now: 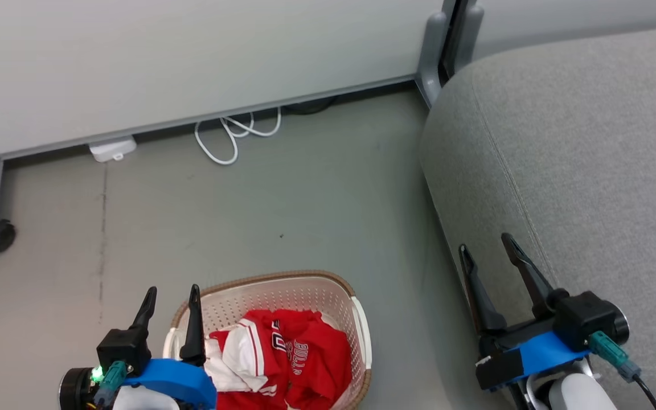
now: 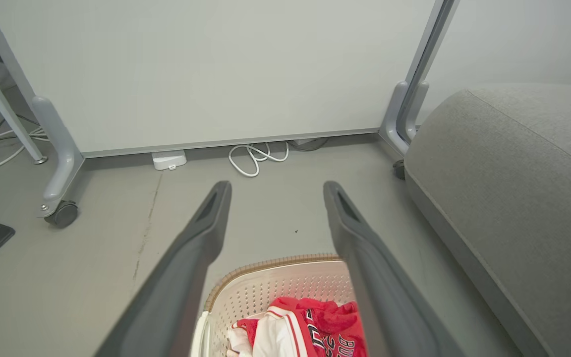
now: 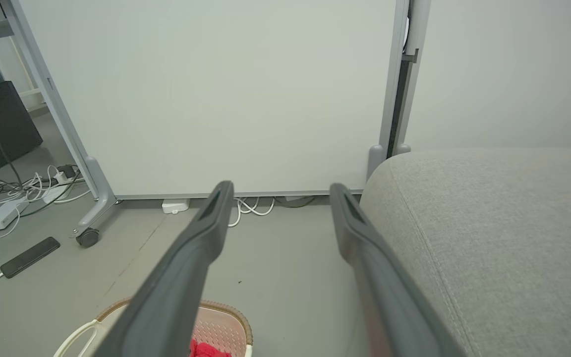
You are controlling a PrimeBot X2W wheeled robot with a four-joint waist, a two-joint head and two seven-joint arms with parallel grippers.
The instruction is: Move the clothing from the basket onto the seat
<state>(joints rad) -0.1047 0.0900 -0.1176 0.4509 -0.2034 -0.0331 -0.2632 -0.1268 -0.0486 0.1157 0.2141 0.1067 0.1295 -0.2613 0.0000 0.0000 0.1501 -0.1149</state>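
My left claw (image 1: 172, 290) hung with its two fingers spread apart and nothing between them, close by the left rim of the basket (image 1: 274, 277). My right claw (image 1: 484, 244) was spread and empty too, over the seat (image 1: 590, 142) at its rounded left edge.

The clothing (image 1: 282, 356) lay heaped in the basket's near part, with the far end bare. The white-trimmed piece was toward the left wall and the lettered piece toward the right. The basket stood on the floor (image 1: 305, 199), near the seat but apart from it.

I judged the garments light, limp and a little slick, likely to sag and trail once lifted. The best hold seemed to be a raised fold near the top of the heap, pinched deep so the cloth bunched between my fingers. A loose hem could snag on the rim.
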